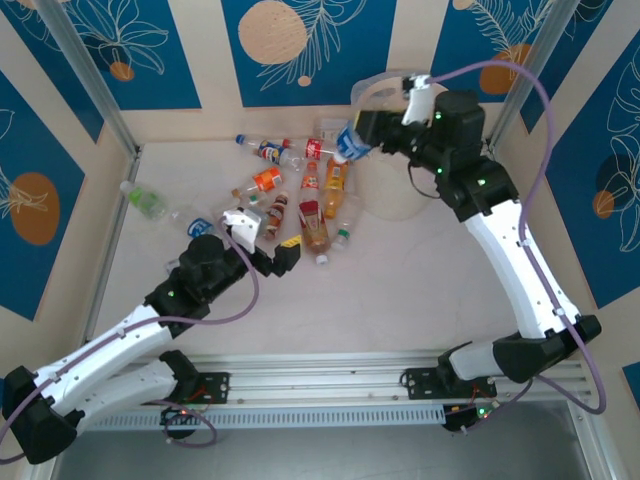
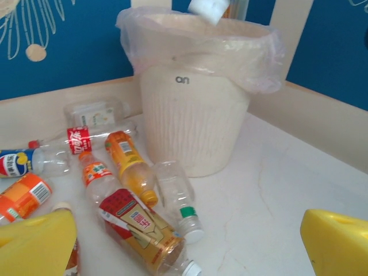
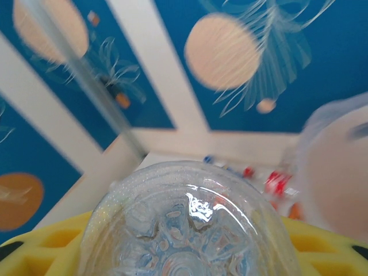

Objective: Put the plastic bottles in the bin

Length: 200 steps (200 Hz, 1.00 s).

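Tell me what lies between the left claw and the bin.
A red-labelled bottle, a clear green-banded bottle and an orange bottle lie between the left claw and the bin; the left wrist view shows it.

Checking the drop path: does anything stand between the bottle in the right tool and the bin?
Nothing visible does: the bottle in the right tool is beside the bin rim, its top uncovered.

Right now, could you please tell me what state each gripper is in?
Left gripper: open, holding nothing.
Right gripper: closed on a clear plastic bottle.
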Tool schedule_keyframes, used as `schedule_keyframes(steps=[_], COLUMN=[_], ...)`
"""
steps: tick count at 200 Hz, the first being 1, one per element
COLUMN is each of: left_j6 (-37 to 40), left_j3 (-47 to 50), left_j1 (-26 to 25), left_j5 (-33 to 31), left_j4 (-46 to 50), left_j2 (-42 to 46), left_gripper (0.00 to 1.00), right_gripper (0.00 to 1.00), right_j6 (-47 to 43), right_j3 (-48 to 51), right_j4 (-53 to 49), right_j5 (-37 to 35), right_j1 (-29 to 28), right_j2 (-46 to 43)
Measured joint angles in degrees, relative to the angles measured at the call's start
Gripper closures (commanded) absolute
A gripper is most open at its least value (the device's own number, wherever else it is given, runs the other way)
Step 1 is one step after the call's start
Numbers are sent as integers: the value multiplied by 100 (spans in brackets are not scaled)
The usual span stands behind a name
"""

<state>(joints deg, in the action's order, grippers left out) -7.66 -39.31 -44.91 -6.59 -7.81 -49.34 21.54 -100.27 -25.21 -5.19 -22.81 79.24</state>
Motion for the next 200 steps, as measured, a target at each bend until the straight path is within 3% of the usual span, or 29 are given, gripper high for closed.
schedule_keyframes(steps=[42,82,87,91,119,200], left_j6=[-131,-157,-170,-188,-262,-402], left_j3=[0,4,4,7,37,79], left_j1=[-2,0,0,0,2,59], left_j5=[-382,-660,-695,-730,-984,-1259], left_j4=[103,295,315,332,450,640], left_j2=[2,59,81,101,267,317], left_gripper=[0,0,0,0,0,0], right_gripper=[54,54,66,69,64,63], right_j6=[-490,-938,-984,-1023,-1449,-2938], right_j3=[-1025,-2385,-2592,-2767,-3746,-3506], right_j4=[168,44,-13,-76,-487,-133], right_j5=[-1049,-1810,-1891,-1939,-2396,-3633], right_j1=[428,673,695,715,686,-273], right_j2=[848,2271,2461,2634,3563,3812])
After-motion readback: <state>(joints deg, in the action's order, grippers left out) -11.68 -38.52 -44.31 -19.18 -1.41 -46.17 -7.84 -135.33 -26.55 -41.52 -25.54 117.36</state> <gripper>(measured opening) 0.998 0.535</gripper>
